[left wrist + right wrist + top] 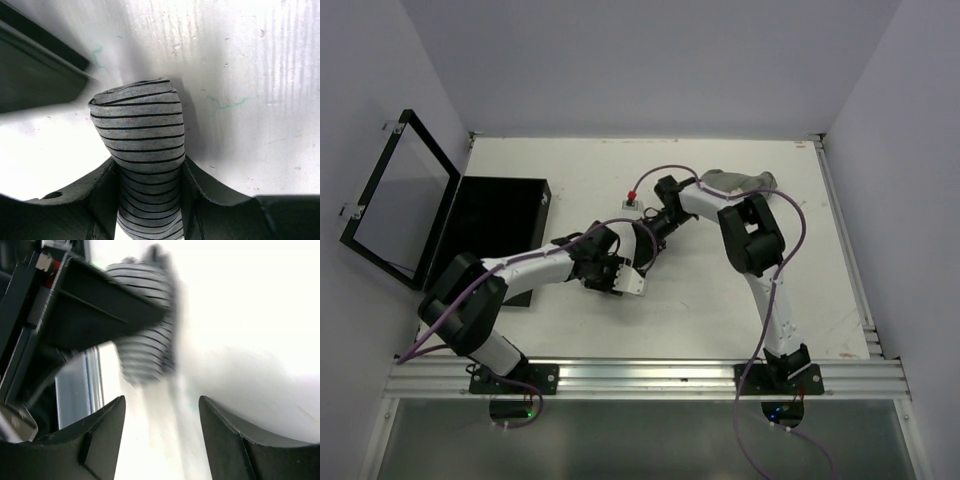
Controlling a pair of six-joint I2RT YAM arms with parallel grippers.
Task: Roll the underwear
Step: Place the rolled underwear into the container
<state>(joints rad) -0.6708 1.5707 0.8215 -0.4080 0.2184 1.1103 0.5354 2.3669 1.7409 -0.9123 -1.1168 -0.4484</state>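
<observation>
A rolled piece of underwear point(140, 132), grey with thin black stripes, sits between the fingers of my left gripper point(148, 166), which is shut on its lower part just above the white table. In the top view my left gripper point(615, 272) is at the table's middle and hides the roll. My right gripper point(646, 248) is right beside it, open and empty. In the right wrist view its gripper point(161, 402) faces the blurred roll point(145, 340) from a short way off. Another grey garment point(740, 181) lies at the back, partly behind the right arm.
A flat black box point(495, 225) with its hinged lid point(395, 200) open stands at the left, close to the left arm; a finger of my right gripper shows in the left wrist view point(35, 75). A small white piece with a red tip point(631, 198) is part of my right gripper.
</observation>
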